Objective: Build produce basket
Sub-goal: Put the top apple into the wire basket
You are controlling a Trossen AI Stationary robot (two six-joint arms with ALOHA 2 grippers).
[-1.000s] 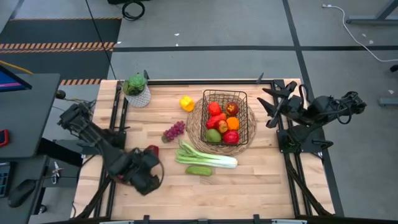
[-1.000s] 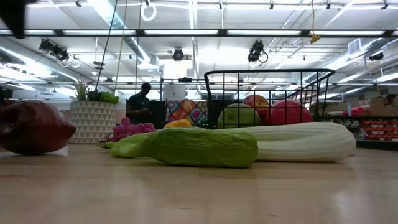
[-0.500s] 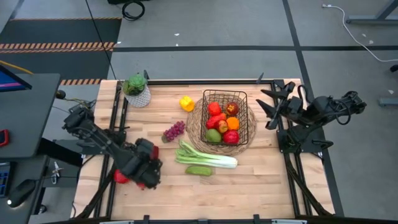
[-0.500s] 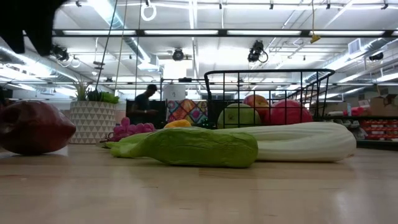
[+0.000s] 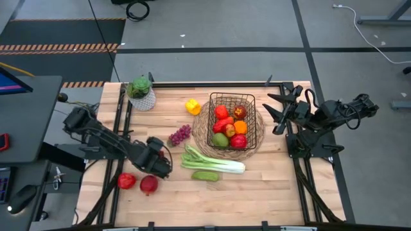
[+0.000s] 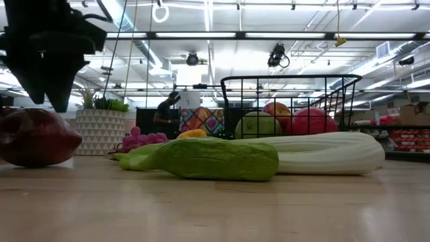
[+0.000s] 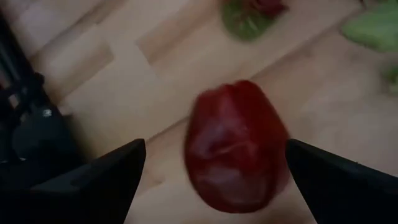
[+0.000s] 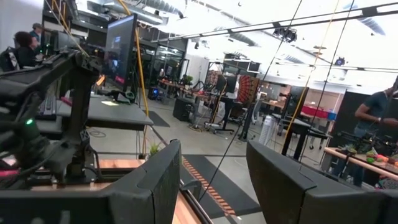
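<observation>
A dark red fruit (image 7: 236, 149) lies on the wooden table near its front left, also showing in the low view (image 6: 37, 138) and from above (image 5: 149, 185). A brighter red fruit (image 5: 126, 181) lies beside it. My left gripper (image 7: 214, 146) hangs open just above a third red fruit, behind the dark one, pointing steeply down, one finger to each side, touching nothing (image 6: 50, 101). The black wire basket (image 5: 247, 97) stands on a round woven mat and holds several red, orange and green pieces. My right gripper (image 8: 208, 180) stands partly shut, raised at the table's right edge (image 5: 277, 112).
A leek (image 5: 215, 162) and a cucumber (image 5: 205, 176) lie in front of the basket. Purple grapes (image 5: 180, 135), a yellow pepper (image 5: 192, 106) and a potted plant (image 5: 141, 93) sit toward the far left. Bare wood spans the table's near edge.
My left gripper has come down and moved toward the table's far and right side, rolling as it went, and now hangs over the third red fruit. Its fingers stay open. The other two red fruits, covered by the arm before, now show from above.
</observation>
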